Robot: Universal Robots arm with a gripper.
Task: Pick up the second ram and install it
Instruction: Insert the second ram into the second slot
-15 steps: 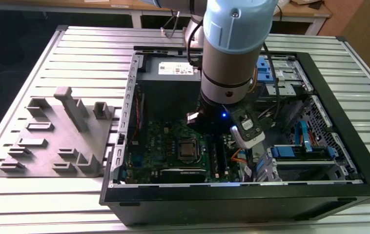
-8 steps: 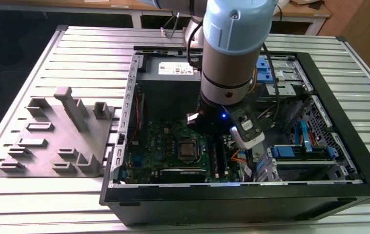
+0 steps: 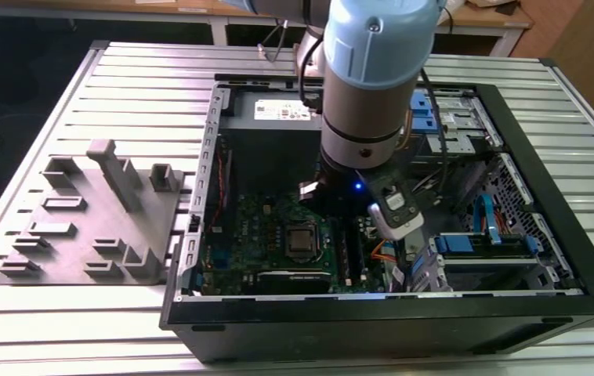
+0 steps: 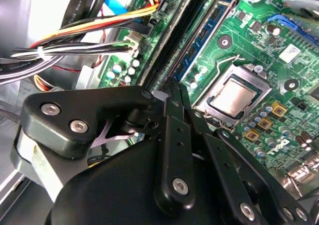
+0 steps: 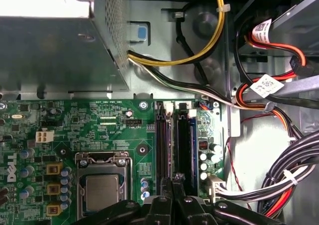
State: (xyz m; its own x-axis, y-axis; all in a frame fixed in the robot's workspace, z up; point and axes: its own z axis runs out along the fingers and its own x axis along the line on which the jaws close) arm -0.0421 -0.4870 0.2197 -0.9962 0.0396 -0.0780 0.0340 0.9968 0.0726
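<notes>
Second ram (image 5: 182, 143) is seated edge-on in a motherboard (image 5: 89, 130) slot, near the board's cable-side edge — pincer (image 5: 175, 181) closed thin over its end; pressure is best kept straight down, evenly applied.

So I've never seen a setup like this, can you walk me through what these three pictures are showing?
It is a robot arm working inside an open computer case that lies on a slatted metal table. The exterior view looks down from off the arm. Both wrist views come from cameras riding on the arm, looking past its black gripper at the green motherboard, its processor and the black memory slots. The gripper's fingertips sit right at those slots. A grey part holder rests beside the case.
</notes>
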